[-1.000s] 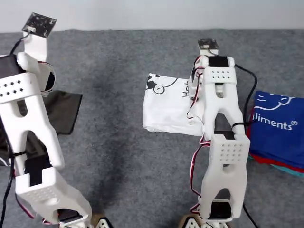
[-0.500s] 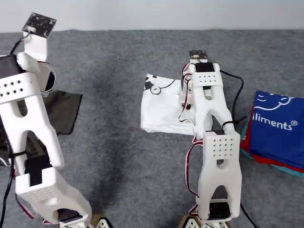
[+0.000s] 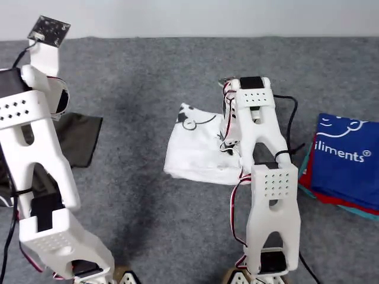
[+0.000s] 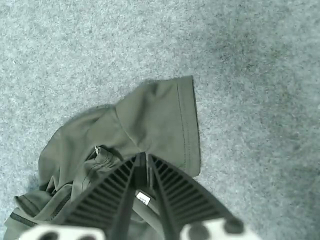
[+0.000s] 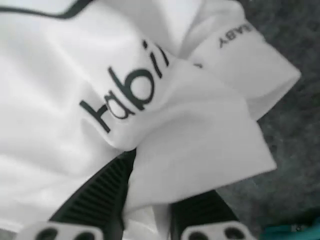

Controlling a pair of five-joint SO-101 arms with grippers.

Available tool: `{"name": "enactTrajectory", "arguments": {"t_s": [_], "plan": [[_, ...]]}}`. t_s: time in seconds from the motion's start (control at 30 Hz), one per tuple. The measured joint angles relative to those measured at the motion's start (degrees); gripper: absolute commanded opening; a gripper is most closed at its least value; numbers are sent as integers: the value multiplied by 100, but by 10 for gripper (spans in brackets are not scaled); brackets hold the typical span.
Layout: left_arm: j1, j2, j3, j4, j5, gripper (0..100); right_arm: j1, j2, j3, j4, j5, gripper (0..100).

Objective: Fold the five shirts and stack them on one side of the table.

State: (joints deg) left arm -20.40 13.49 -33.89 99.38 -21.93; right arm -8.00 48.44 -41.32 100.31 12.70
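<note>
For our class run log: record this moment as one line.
right gripper: shut on white shirt | left gripper: shut above dark shirt | folded stack: beside right arm

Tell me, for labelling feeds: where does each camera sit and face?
High view: fixed overhead, facing down at the table; left arm and right arm show.
Left wrist view: on the left arm, facing past the shut left end effector at the dark shirt.
Right wrist view: on the right arm, close on the white shirt the right end effector pinches.
Shared: high view shows both shirts.
</note>
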Motion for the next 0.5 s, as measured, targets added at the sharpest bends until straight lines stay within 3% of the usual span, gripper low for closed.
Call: {"name": "enactTrajectory", "arguments": {"t_s": [0.13, 0.3, 0.5], "plan": [[0, 0, 0, 0, 0, 15, 352, -369, 396, 0, 835, 9], [0, 0, 0, 0, 0, 15, 1178, -378, 422, -211, 2418, 9], [0, 0, 0, 0, 0, 15, 1635, -378, 422, -1785, 3974, 9]]}}
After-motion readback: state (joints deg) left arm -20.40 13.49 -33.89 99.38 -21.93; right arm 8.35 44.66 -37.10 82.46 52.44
